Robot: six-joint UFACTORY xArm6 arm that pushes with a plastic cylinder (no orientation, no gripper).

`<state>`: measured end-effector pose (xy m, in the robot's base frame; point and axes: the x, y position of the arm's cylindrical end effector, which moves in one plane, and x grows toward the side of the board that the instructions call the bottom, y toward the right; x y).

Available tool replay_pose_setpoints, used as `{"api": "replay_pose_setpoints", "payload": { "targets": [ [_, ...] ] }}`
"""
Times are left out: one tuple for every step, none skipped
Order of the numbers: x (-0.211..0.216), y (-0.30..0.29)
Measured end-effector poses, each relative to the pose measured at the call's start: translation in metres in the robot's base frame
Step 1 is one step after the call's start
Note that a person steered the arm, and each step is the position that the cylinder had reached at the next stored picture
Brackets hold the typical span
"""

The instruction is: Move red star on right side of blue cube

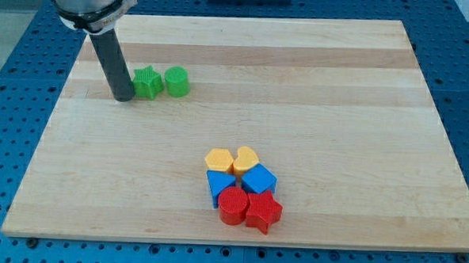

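Rod end: my tip (123,98) rests on the bench (339,88) at the view's upper left, just left of the green star (148,82), apparently touching it or nearly so. A green cylinder (176,81) stands just right of that star. There is no gripper on this arm; nothing is held, only pushed.

Task items: the red star (264,213) lies in the cluster near the view's bottom centre, well apart from my tip. It sits directly below the blue cube (258,181), touching it, with a red cylinder (233,205) touching its left side. A second blue block (219,185), shape unclear, lies left of the cube. A yellow hexagon-like block (218,159) and a yellow heart (246,158) close the cluster's top.

Handling, by judgement: the star looks small, light, rigid plastic; it should slide readily but may rotate on its points. Contact is best made on its left face, beside the cylinder, pushing rightward, then upward to lie level with the cube's right side. Neighbours are tightly packed and likely to be disturbed.
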<state>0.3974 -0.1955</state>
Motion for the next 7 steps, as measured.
{"api": "replay_pose_setpoints", "payload": {
  "targets": [
    [-0.004,0.0],
    [0.003,-0.007],
    [0.043,-0.007],
    [0.08,0.005],
    [0.111,0.005],
    [0.126,-0.001],
    [0.148,-0.002]
  ]
}}
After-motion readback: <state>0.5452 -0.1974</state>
